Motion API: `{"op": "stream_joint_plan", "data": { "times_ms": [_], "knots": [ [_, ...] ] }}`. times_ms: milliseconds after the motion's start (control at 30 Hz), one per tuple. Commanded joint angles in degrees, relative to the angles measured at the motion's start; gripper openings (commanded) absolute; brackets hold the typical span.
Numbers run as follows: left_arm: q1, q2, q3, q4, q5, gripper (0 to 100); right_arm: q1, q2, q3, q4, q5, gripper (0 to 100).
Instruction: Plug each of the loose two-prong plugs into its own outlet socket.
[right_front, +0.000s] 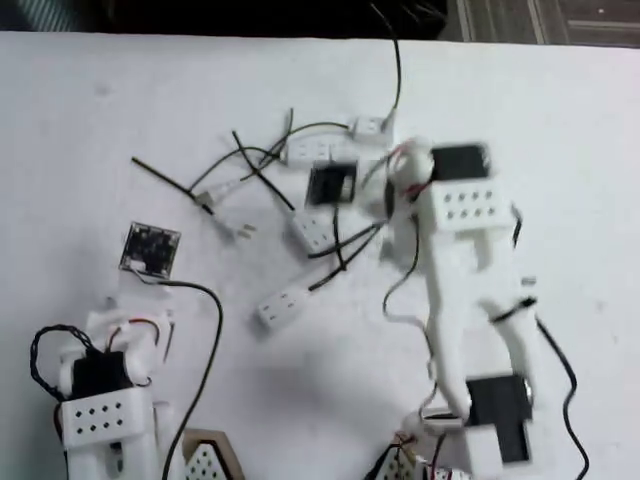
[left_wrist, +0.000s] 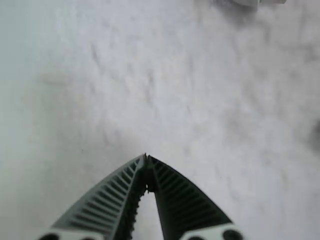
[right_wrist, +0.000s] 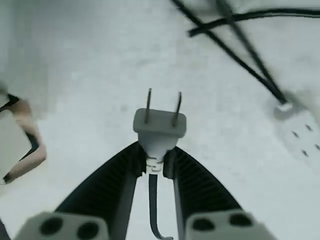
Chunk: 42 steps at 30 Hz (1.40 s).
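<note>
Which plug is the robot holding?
The white plug pinched in the right pincer, prongs sticking out; the other plug lies loose on the table.

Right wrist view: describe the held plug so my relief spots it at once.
Follow the right arm to the cable tangle mid-table, then to its claw. The pale grey plug sits pinched there by its neck, prongs pointing away. Unlike the white socket block nearby, it shows two bare metal prongs, not slots.

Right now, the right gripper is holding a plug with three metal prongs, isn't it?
No, the plug has two prongs, not three. The right wrist view shows both of them sticking out of its end. The rest is right: the right gripper is holding it.
</note>
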Motion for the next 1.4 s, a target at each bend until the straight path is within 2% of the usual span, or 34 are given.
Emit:
{"op": "stream_joint_plan", "data": {
  "times_ms": [0, 200, 433, 600, 700, 833, 1233, 1367],
  "knots": [
    [-0.1, -0.7, -0.2, -0.2, -0.5, 2, -2.2, -8.3, 14.2, -1.1, 5.6, 1.9],
    [-0.1, -0.7, -0.1, -0.2, -0.5, 2, -5.7, -10.7, 28.3, -9.0, 10.0, 1.9],
    [-0.1, -0.7, -0.1, -0.2, -0.5, 2, -6.4, -3.4, 30.3, -20.1, 8.2, 5.3],
    [-0.1, -0.7, -0.1, -0.2, -0.5, 2, -5.0, -0.9, 30.2, -27.1, -3.7, 26.4],
    [-0.1, -0.7, -0.1, -0.2, -0.5, 2, -4.7, -1.0, 30.2, -27.2, -9.4, 30.7],
    [-0.1, -0.7, -0.1, -0.2, -0.5, 2, -4.7, -1.1, 30.2, -25.2, -17.8, 26.1],
    [-0.1, -0.7, -0.1, -0.2, -0.5, 2, -4.7, -1.0, 27.9, -18.2, -64.0, 8.2],
    [-0.1, -0.7, 0.0, -0.2, -0.5, 2, -4.7, 0.7, 28.1, -18.2, -71.4, 3.1]
  ]
}}
